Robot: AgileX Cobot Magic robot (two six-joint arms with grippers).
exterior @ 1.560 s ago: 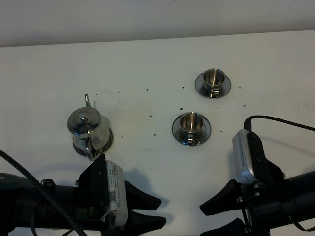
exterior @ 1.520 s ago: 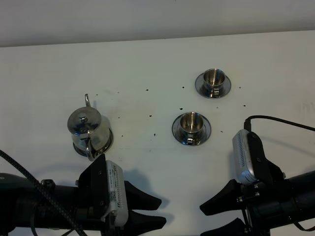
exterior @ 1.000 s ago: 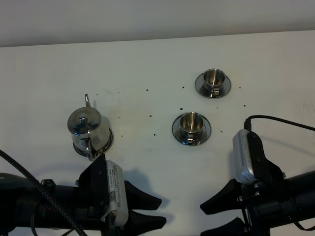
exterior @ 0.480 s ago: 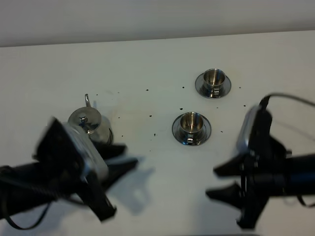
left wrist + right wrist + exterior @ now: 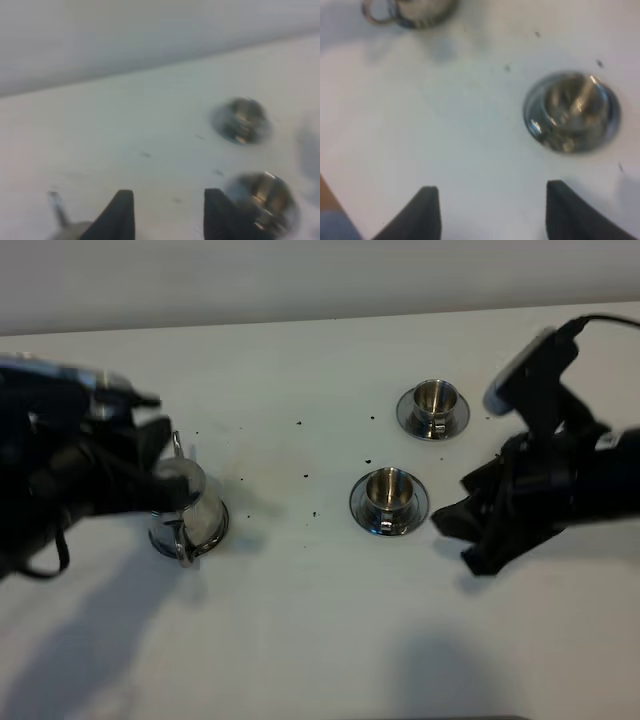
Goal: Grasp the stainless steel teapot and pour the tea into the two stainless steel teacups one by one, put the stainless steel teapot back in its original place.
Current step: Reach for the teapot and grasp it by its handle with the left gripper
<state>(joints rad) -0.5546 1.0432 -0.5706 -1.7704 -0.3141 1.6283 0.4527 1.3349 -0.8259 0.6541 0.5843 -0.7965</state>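
Observation:
The stainless steel teapot (image 5: 192, 508) stands on its saucer, the original place (image 5: 214, 533), at the left of the table, with its spout pointing away and its loop handle toward the front. My left gripper (image 5: 160, 465) hovers blurred just left of and over the pot, open (image 5: 167, 217), holding nothing. The two stainless steel teacups stand on saucers, one nearer (image 5: 388, 498) and one farther (image 5: 432, 405). Just right of the nearer cup (image 5: 572, 110), my right gripper (image 5: 452, 540) is open and empty (image 5: 495, 215).
Small dark specks are scattered over the white table (image 5: 300, 620) between the pot and the cups. A grey wall (image 5: 300, 280) runs along the table's far edge. A black cable (image 5: 600, 320) trails from the right arm.
Both arms have swung away from the table's front edge. The left one went left to the teapot, the right one to the right of the nearer cup. Pot and cups have not moved.

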